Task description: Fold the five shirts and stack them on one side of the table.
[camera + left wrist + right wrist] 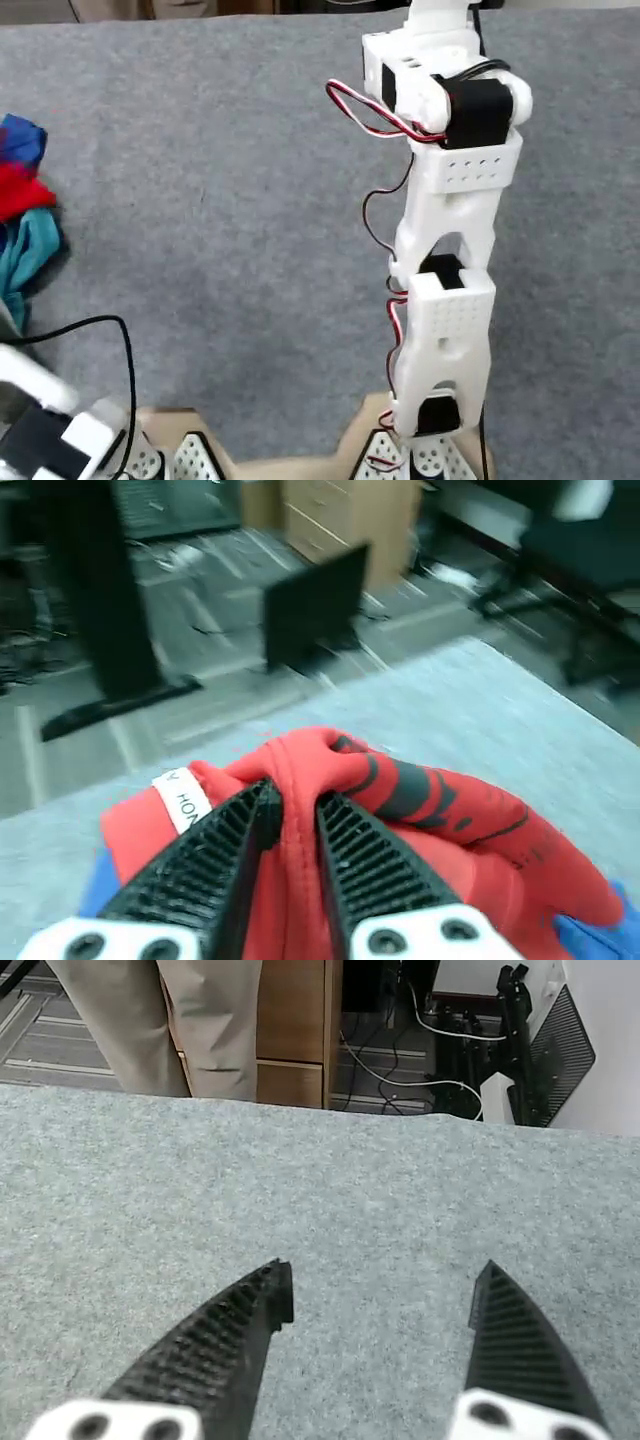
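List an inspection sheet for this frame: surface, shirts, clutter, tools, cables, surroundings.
Surface: grey felt table, flat.
Job's things: red shirt, blue shirt and teal shirt bunched at the table's edge, unfolded.
Clutter: nothing seen.
Grippers: left tool shut on red shirt; right tool open over bare table.
Cables: red-white wires along an arm; black cable near the arm bases.
Surroundings: wooden drawers beyond the table.

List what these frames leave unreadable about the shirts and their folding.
- Shirt count: the high view's left edge cuts off the pile of shirts; five cannot be confirmed.
- Most of the blue shirt: in the left wrist view the red shirt, clamped in the left gripper, covers it.
- Folds: the pile is bunched, so any folding is unreadable.
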Robot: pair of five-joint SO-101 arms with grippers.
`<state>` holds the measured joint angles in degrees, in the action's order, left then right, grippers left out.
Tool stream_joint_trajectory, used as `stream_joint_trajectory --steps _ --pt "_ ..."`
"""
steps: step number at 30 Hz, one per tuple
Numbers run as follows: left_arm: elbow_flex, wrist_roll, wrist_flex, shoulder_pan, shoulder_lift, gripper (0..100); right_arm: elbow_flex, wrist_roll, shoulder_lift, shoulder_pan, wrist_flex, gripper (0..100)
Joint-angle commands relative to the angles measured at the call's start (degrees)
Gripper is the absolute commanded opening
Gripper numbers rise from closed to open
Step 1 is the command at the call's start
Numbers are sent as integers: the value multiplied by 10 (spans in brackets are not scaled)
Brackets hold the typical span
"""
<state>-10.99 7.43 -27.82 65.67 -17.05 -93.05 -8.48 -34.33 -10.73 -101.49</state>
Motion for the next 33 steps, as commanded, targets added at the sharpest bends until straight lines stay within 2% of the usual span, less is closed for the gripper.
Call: stream_joint_trajectory --steps 1,4,9,12,17,20,24,29,33 --pt "-9 3 33 35 -29 21 -8 -3 7 -14 -7 292" --pt "-36 3 28 36 -31 51 -8 -3 -3 -20 -8 292" --pt "-84 35 -23 25 -36 317 -8 -3 -15 -39 -8 292" --pt "-74 15 -86 25 -36 381 -8 -3 -23 -49 -7 292" --pt "-25 15 -192 51 -36 388 -8 -3 -37 -51 -7 292" --pt "-4 19 -283 82 -36 381 -9 -3 -42 -51 -7 292" --pt "11 89 -383 105 -30 336 -9 -3 -50 -51 -7 292" --pt "-24 128 -382 103 -29 311 -9 -3 -64 -51 -7 292" --pt "-80 135 -313 94 -7 310 -9 -3 -68 -51 -7 292"
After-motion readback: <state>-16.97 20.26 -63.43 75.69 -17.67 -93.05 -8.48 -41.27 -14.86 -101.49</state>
